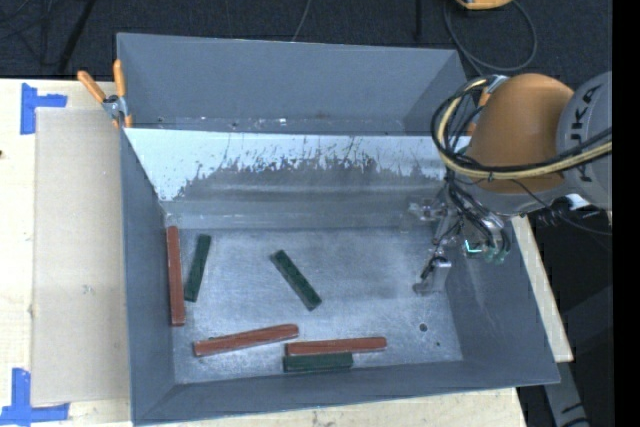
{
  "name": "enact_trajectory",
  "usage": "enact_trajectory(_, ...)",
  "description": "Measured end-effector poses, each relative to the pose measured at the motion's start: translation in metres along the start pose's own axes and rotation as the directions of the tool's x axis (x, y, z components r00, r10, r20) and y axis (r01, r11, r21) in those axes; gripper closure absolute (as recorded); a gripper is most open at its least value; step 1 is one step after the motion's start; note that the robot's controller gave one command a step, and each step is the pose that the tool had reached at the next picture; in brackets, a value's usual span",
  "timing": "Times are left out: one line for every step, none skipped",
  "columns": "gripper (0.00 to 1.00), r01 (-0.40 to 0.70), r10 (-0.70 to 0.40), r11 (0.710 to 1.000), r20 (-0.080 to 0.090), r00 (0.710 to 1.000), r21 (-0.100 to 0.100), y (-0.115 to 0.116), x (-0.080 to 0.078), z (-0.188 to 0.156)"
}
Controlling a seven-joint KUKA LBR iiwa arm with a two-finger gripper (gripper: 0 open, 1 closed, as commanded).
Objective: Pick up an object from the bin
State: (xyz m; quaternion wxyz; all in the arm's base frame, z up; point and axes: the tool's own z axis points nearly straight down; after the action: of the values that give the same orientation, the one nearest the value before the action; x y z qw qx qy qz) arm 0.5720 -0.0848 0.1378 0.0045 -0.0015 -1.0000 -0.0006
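Closest to the camera, at 6 o'clock on the floor of the grey bin, a short dark green stick lies along the near wall. A red-brown stick lies just behind it, side by side and apparently touching. At 7 o'clock a second red-brown stick lies slightly tilted, its right end near those two.

Further back, at 9 o'clock, a long red-brown stick runs along the left wall, with a small green stick just beside it. Near the centre, a diagonal green stick lies alone.

At 3 o'clock the hand is low over bare bin floor, well apart from every stick; the red-brown stick just behind the near green one is the nearest to it. Whether the hand is open or closed cannot be told. Above it, at 2 o'clock, sit the arm's orange cover and looped cables.
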Motion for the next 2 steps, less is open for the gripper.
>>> enact_trajectory(0.00, -0.164, 0.164, 0.986, 0.000, 0.986, -0.001, 0.026, 0.063, 0.063)
enact_trajectory(0.00, -0.046, 0.046, 0.999, 0.014, 0.999, -0.001, 0.088, 0.096, 0.065)
